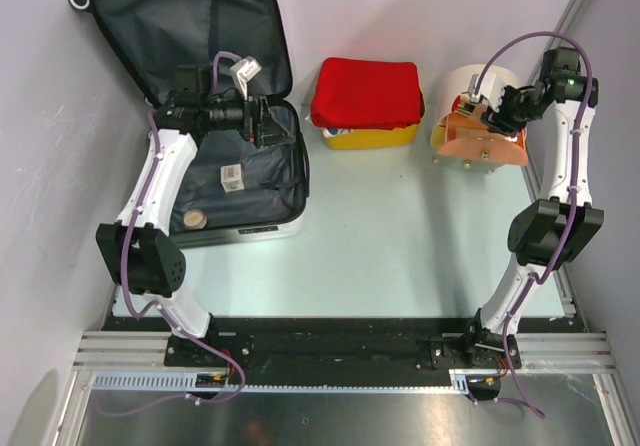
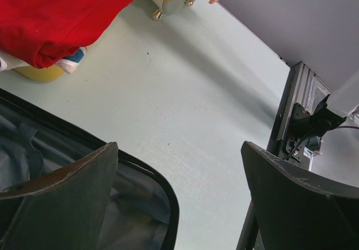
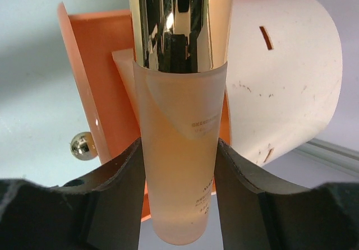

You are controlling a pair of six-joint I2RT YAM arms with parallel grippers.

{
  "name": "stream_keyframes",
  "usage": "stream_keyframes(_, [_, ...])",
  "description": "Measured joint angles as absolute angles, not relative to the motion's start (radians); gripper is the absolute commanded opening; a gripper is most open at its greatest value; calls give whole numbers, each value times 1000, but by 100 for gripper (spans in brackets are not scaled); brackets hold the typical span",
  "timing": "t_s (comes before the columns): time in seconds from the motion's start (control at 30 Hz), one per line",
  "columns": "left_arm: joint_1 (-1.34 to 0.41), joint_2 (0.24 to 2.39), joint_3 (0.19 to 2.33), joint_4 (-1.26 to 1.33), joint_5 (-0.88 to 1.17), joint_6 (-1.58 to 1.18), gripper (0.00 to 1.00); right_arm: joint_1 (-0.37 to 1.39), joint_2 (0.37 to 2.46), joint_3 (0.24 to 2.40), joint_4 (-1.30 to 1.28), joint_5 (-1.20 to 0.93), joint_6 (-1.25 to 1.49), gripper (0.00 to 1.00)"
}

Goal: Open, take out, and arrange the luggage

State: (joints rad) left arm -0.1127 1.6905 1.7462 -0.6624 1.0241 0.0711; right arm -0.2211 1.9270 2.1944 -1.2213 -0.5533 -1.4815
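The luggage (image 1: 200, 26) lies open at the back left, its lid leaning on the wall and its dark grey lining showing. My left gripper (image 1: 280, 126) hovers over the lower half's right edge. In the left wrist view it (image 2: 179, 197) is open and empty, above the luggage rim (image 2: 166, 189) and the bare table. My right gripper (image 3: 179, 188) is shut on a frosted peach bottle (image 3: 179, 143) with a gold cap (image 3: 174, 20). It holds the bottle just over the orange drawer (image 3: 98, 76) of the round cream box (image 3: 286, 76). In the top view this gripper (image 1: 492, 116) is at the back right.
A yellow basket (image 1: 370, 136) topped with a folded red cloth (image 1: 366, 91) stands between the luggage and the round box (image 1: 480, 146). A small white tagged item (image 1: 233, 177) and a round tan thing (image 1: 196, 219) lie in the luggage. A gold knob (image 3: 83, 146) sits under the drawer.
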Motion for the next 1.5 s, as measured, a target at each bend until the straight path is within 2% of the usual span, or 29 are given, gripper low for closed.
stream_keyframes(0.03, [-113, 1690, 1746, -660, 1024, 70, 95, -226, 1930, 2197, -1225, -551, -1495, 10])
stream_keyframes(0.13, [-114, 1686, 1746, -649, 1024, 67, 95, -238, 1938, 2208, -1231, -545, -1521, 38])
stream_keyframes(0.17, [-114, 1686, 1746, -646, 1024, 63, 95, -241, 1940, 2211, -1232, -542, -1530, 53])
stream_keyframes(0.27, [-115, 1686, 1746, -637, 1023, 59, 95, -249, 1946, 2219, -1235, -537, -1547, 64])
stream_keyframes(0.37, [-117, 1686, 1746, -629, 1023, 54, 95, -252, 1954, 2233, -1235, -537, -1554, 69])
stream_keyframes(0.7, [-118, 1686, 1747, -613, 1022, 50, 95, -253, 1956, 2266, -1181, -544, -1541, 71])
stream_keyframes(0.83, [-118, 1686, 1747, -612, 1021, 50, 95, -264, 1959, 2316, -1161, -567, -1480, 75])
stream_keyframes(1.0, [-118, 1686, 1746, -611, 1021, 50, 95, -295, 1918, 2343, -1138, -650, -1401, 70])
stream_keyframes(1.03, [-118, 1686, 1747, -611, 1021, 50, 95, -300, 1890, 2312, -1135, -664, -1377, 63])
stream_keyframes(1.13, [-119, 1687, 1746, -611, 1020, 50, 95, -308, 1772, 2164, -1129, -696, -1308, 51])
stream_keyframes(1.23, [-119, 1687, 1747, -610, 1019, 50, 95, -295, 1645, 1996, -1127, -712, -1254, 44])
stream_keyframes(1.5, [-119, 1687, 1746, -608, 1011, 49, 96, -261, 1450, 1612, -1089, -703, -1113, 38])
